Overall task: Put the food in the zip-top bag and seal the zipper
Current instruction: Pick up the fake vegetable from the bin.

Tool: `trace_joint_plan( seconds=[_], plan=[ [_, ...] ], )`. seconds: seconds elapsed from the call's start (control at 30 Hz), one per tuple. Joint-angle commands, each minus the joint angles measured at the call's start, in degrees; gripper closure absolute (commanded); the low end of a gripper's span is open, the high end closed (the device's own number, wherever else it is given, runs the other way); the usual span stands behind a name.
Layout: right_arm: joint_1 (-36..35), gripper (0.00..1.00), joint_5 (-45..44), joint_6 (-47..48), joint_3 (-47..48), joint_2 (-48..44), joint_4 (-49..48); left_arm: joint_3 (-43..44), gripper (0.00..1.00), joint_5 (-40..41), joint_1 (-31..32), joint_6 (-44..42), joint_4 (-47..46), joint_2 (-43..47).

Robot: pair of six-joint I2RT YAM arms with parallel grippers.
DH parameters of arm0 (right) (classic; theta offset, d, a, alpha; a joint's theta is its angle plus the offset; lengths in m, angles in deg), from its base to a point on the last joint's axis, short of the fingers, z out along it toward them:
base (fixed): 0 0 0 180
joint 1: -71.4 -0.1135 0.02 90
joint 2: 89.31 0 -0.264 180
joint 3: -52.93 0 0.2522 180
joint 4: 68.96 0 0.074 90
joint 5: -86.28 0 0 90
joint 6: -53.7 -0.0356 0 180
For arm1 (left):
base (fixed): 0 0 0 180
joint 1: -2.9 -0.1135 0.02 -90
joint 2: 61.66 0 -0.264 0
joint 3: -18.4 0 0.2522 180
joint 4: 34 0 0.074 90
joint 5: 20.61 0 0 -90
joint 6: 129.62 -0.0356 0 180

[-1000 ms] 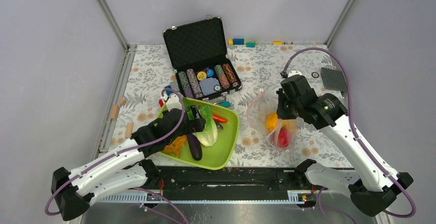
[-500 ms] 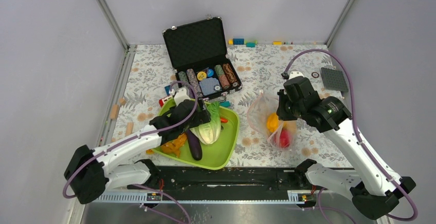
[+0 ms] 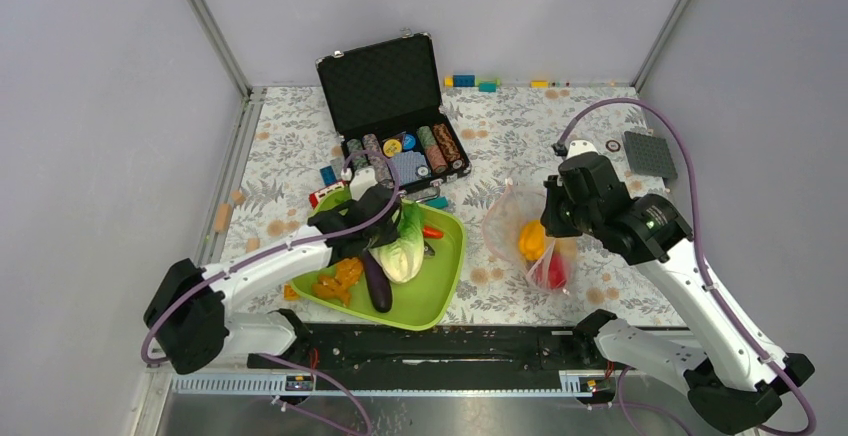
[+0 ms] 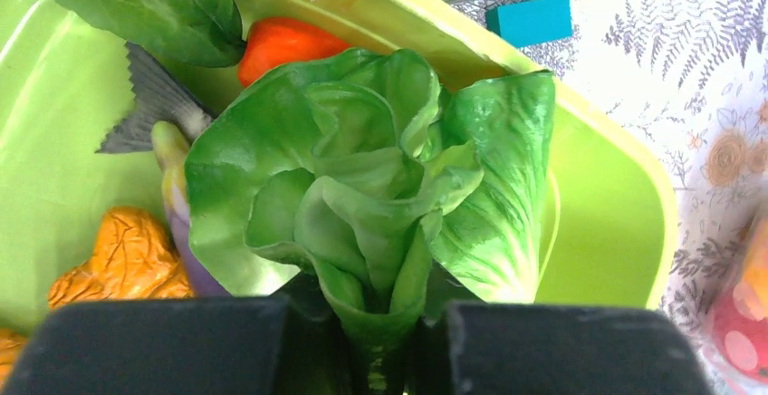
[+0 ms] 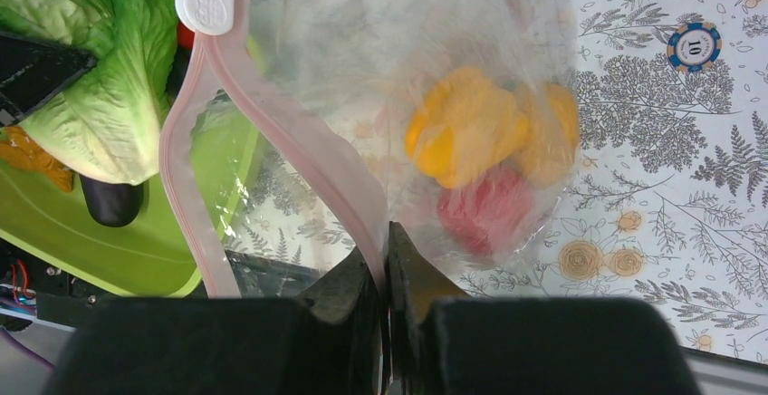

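The green lettuce point(image 4: 362, 196) lies in the lime-green tray point(image 4: 616, 205), and my left gripper point(image 4: 385, 322) is shut on its leaves. Around it in the tray are the purple eggplant point(image 3: 377, 284), the orange carrot point(image 4: 281, 42), the grey fish point(image 4: 154, 96) and a lumpy orange food point(image 4: 118, 259). My right gripper point(image 5: 385, 259) is shut on the zipper point(image 5: 299, 155), holding the zip-top bag point(image 5: 408, 69) with its mouth gaping toward the tray. Inside the bag are the yellow pepper point(image 5: 462, 132) and the red apple point(image 5: 484, 209).
An open black poker chip case point(image 3: 395, 126) stands just behind the tray. A teal block point(image 4: 530, 19) lies by the tray's far rim. A loose chip point(image 5: 693, 44) sits beyond the bag. A dark baseplate point(image 3: 650, 153) and small blocks lie at the back right.
My left gripper moved forward and right over the tray and shut on the lettuce's leaves. My right gripper shifted slightly with the bag and stayed shut.
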Motion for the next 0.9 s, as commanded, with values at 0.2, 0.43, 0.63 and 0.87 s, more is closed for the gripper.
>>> trace_joint_plan(
  seconds=[0.2, 0.43, 0.63, 0.87],
  plan=[
    [0.09, 0.9, -0.41, 1.11, -0.3, -1.83, -1.04, 1.01, 1.0, -0.65, 2.55, -3.72, 2.65, 18.83],
    [0.14, 0.91, 0.63, -0.1, -0.76, -2.65, -1.65, 0.18, 1.0, 1.57, 6.07, -7.98, -4.22, 32.32],
    [0.1, 0.91, 4.76, -4.63, -1.35, -3.3, -4.11, -0.81, 1.0, -3.57, 7.94, -13.22, -24.45, 34.17],
    [0.09, 0.91, 11.97, -10.08, -1.75, -3.68, -7.53, 4.89, 1.0, -3.82, 17.53, -25.12, -49.15, 22.08]
  ],
)
